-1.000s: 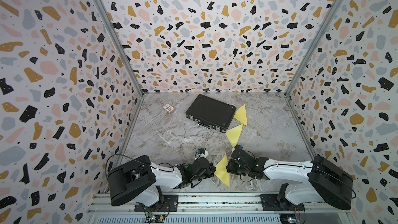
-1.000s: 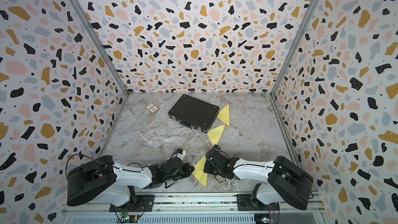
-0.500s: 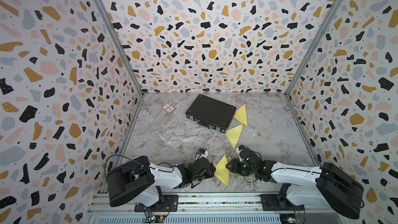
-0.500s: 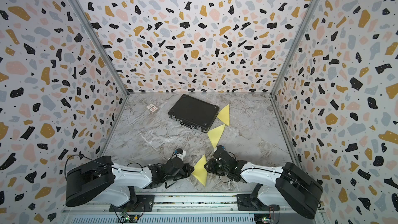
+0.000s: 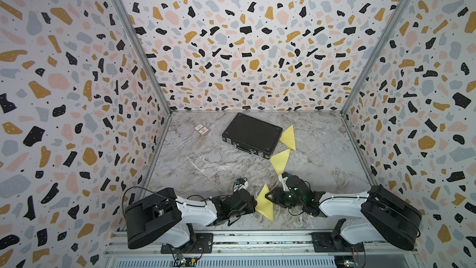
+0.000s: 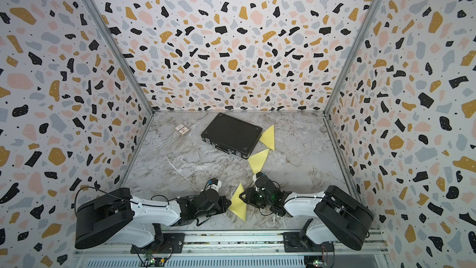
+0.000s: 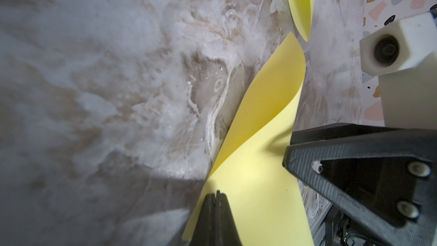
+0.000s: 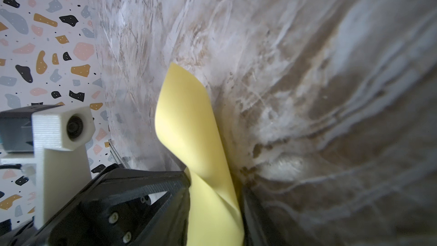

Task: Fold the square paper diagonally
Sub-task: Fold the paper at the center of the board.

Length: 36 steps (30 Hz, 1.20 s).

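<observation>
The marbled desk [image 5: 206,166] is the largest thing in front of me. On it a closed black case [image 5: 251,134] lies well back from where I work. The square paper [image 5: 265,203] sits at the near edge of the desk, between my two grippers. In both top views it looks like a plain yellow triangle with one point towards the case.

One folded yellow triangle [image 5: 289,137] lies just beside the case, and a second triangle [image 5: 280,161] lies between the case and my right arm. A small card box [image 5: 201,129] rests near the left wall.

My left gripper [image 7: 216,199] has its jaws pressed together, with the tip at the sheet's near edge. I cannot tell whether it pinches a sliver of the sheet or only bears on it. My right gripper [image 8: 216,197] has its jaws apart, and the sheet runs up between them unsqueezed.

I judge the sheet light, thin and springy. It should slide easily on this smooth desk and spring open unless it is pressed flat. I would take it by a corner, right at the edge, with the opposite part pinned.

The top views flatten the sheet. Only the wrist views show the flap standing off the desk in a loose, uncreased curl. The left wrist view alone shows one of my right fingers [image 7: 331,152] touching the sheet's face.
</observation>
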Available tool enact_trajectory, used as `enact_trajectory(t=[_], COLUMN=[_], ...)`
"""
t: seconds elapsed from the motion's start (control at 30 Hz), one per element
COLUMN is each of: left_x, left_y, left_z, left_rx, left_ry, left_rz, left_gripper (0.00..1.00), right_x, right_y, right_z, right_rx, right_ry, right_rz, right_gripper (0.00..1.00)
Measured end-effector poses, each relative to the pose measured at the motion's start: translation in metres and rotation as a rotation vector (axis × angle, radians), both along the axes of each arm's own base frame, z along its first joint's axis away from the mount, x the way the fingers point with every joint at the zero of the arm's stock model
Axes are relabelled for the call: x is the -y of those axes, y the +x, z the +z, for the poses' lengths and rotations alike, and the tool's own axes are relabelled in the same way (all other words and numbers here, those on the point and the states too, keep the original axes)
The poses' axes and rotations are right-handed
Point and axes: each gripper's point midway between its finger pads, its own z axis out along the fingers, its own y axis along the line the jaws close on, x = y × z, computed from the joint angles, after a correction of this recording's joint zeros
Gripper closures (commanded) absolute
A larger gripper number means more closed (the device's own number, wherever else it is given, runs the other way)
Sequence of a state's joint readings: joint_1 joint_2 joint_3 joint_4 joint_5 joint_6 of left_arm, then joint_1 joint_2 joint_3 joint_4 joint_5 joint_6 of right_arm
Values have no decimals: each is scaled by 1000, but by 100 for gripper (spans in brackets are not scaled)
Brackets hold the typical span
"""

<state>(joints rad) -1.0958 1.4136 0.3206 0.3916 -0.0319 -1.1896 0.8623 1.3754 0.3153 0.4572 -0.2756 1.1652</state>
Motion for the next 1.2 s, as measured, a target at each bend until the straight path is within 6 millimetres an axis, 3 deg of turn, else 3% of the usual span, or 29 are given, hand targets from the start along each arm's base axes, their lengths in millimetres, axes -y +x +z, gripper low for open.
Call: enact_trajectory(t=[0.77,0.9,1.03,1.2], left_x=[1,1,1,1], left_y=[0,0,0,-1], left_z=[0,0,0,0], left_rx=[6,6,6,7], left_ry=[23,23,24,26], left_rz=[-2,-2,-2,-2], left_gripper=[100,100,100,100], right_x=[-13,-11,-13,-14], right_y=[19,23,23,23], right_z=[4,13,19,21], right_rx=[203,247,267,278], right_ry=[102,138,156,165], right_rz=[205,210,227,235], right_gripper=[80,100,100,75])
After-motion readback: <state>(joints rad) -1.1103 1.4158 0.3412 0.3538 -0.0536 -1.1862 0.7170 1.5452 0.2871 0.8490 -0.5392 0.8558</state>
